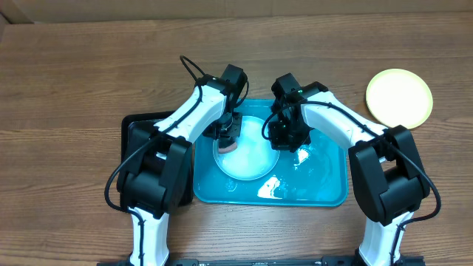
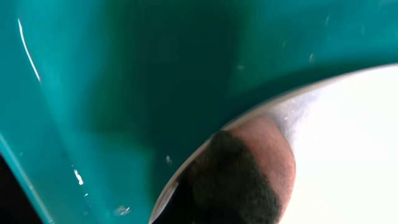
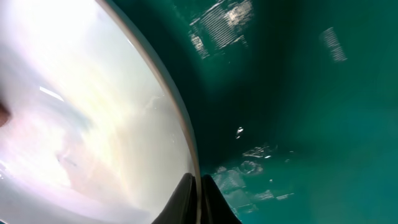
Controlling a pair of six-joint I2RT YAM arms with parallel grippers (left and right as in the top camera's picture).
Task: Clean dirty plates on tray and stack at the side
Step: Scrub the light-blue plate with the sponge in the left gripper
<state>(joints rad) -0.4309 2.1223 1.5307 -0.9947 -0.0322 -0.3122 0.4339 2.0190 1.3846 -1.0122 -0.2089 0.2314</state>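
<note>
Turquoise tray (image 1: 318,196) under both bent arms: left end effector (image 1: 228,137) clamps sponge (image 2: 264,158), right end effector (image 3: 199,198) pinches plate (image 1: 247,164).

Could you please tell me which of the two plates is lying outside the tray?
The pale yellow plate, on the table at far right; the bluish plate sits inside the turquoise tray.

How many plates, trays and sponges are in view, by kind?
Plates: 2, pale plate and yellow plate
Trays: 2, blue tray and black tray
Sponges: 1, sponge
Total: 5
</note>
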